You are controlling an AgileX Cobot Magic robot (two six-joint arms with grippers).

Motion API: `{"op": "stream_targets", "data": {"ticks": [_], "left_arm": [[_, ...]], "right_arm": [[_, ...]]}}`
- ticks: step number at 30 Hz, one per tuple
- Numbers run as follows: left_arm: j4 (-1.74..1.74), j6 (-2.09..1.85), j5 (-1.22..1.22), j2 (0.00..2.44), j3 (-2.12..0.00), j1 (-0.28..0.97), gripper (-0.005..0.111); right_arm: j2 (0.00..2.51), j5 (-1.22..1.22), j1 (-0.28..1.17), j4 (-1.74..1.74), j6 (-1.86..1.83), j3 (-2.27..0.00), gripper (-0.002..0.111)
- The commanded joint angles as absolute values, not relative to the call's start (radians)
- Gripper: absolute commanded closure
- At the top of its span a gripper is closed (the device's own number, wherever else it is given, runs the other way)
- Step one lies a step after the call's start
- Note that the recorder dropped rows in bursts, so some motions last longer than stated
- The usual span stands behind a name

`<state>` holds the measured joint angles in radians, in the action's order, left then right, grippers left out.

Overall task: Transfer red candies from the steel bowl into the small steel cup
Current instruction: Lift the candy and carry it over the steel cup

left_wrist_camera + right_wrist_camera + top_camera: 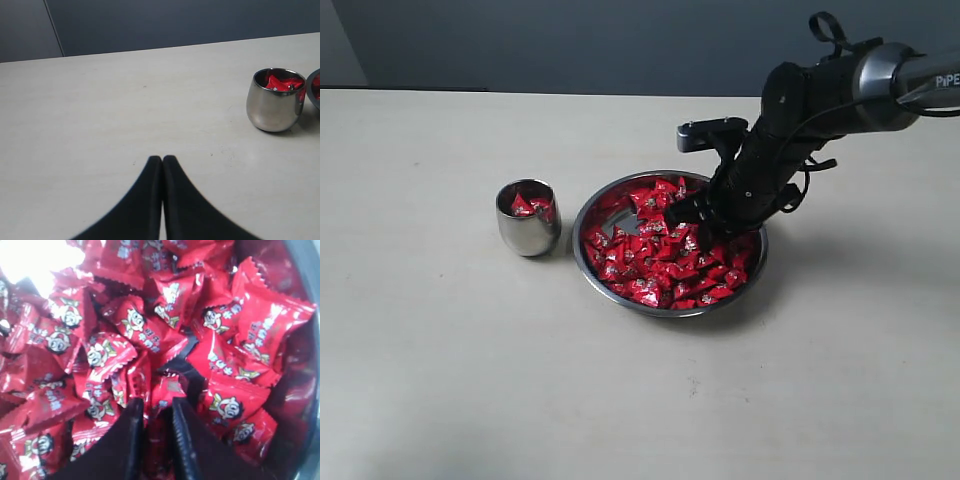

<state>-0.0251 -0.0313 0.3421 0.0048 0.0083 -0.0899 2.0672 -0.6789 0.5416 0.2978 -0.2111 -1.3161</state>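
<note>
Red candies (pixel 135 325) inside right gripper (pixel 156 406) narrow gap, clamp untellable, seen only by wrist; left gripper (pixel 162 159) pressed together.

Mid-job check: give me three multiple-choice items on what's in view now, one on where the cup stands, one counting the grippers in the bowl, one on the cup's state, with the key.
1. In the exterior view, the small steel cup stands:
A) left of the steel bowl
B) right of it
C) inside it

2. How many grippers are down in the bowl?
A) none
B) one
C) two

3. The cup is:
A) empty
B) tipped on its side
C) upright with red candies inside

Key:
1 A, the cup sits just off the bowl's left rim.
2 B, only the right gripper is among the candies; the left gripper is over bare table.
3 C, red wrappers show in its open top in both the exterior and left wrist views.
</note>
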Motion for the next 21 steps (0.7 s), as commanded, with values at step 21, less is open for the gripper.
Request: {"op": "stream_targets", "data": {"ticks": [21], "left_arm": [[-0.027, -0.029, 0.336, 0.000, 0.000, -0.089, 0.106]], "right_arm": [[1.968, -0.731, 0.621, 0.786, -0.423, -1.519, 0.108]]}}
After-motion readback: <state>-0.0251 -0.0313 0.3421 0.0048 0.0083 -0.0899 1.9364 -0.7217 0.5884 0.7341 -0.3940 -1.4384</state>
